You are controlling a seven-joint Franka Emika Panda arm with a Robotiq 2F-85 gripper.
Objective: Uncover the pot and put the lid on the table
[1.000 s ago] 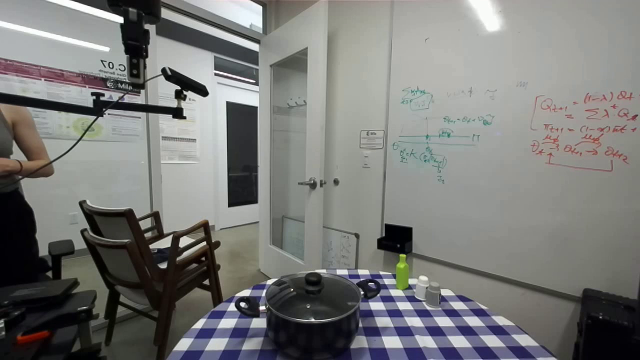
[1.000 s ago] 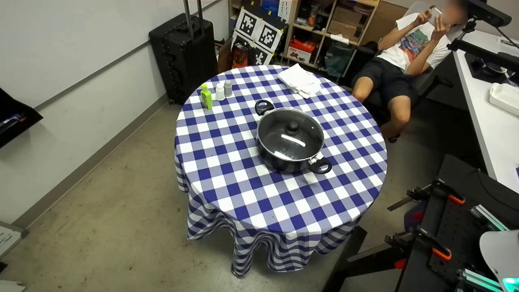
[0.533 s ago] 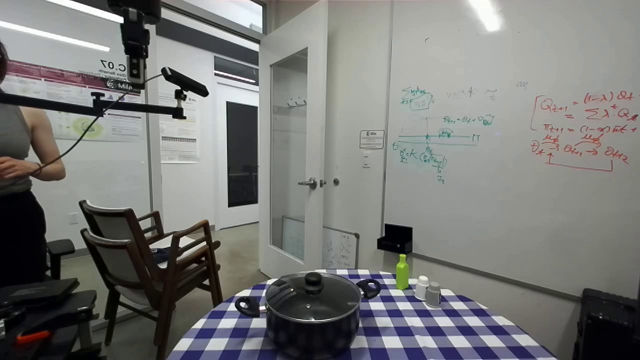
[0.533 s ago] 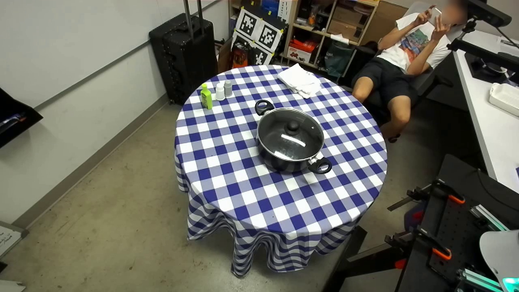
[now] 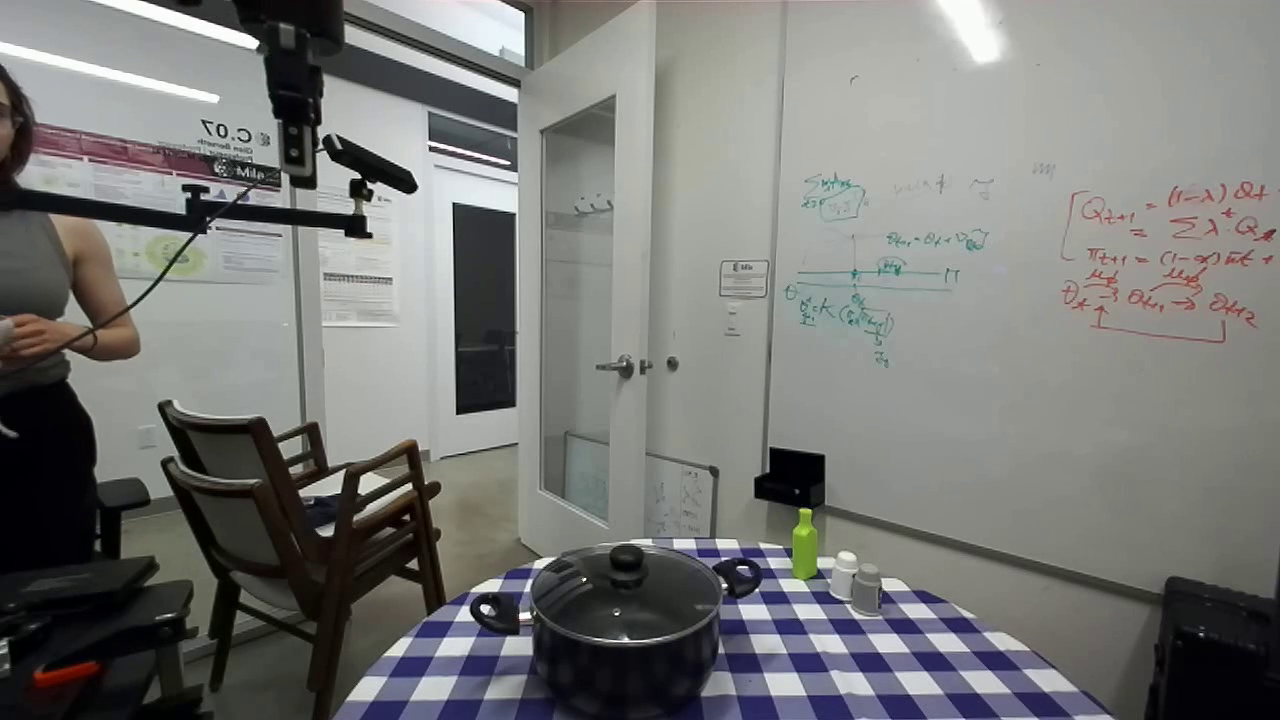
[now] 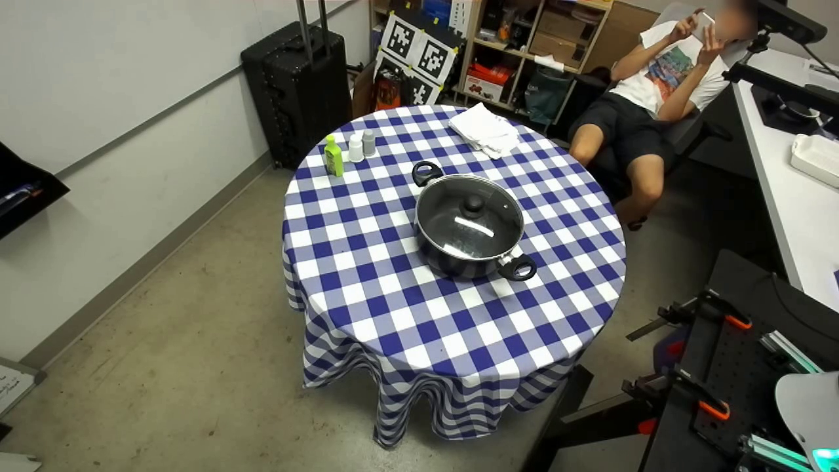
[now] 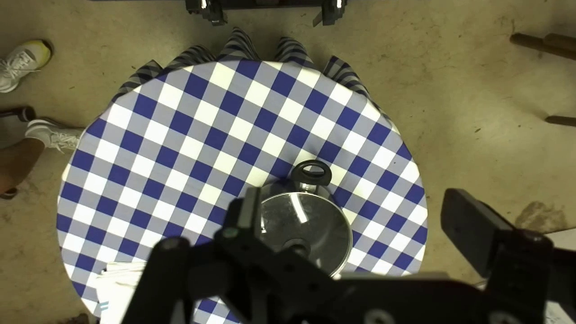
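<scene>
At the upper left in an exterior view, we see the gripper (image 5: 298, 160) pointing down from the end of the arm (image 5: 290, 25), high up and well apart from the pot (image 5: 625, 670). In the wrist view its two fingers (image 7: 470, 231) stand spread wide, the camera looks down on the round table (image 7: 189, 148), and part of the pot is hidden behind the gripper's body. The pot rests on the table with its lid (image 6: 468, 217) on — we see it seated level across the mouth in both exterior views. What the pot holds we cannot tell, as the glass shows a dark inside. Near the table's edge we note a green bottle (image 6: 333, 157), a white shaker (image 6: 356, 149) and a gray shaker (image 6: 369, 143), standing upright; their contents are hidden from us. The pot is black, squat and round, with two looped handles (image 6: 520, 257); the lid is clear glass, slightly domed, with a shiny edge and a round black knob (image 6: 473, 204). Over the table hangs a blue-and-white checkered cloth (image 6: 459, 406), rippling into folds below the edge, and on it lies a folded white cloth (image 6: 485, 133) — soft-looking and layered.
</scene>
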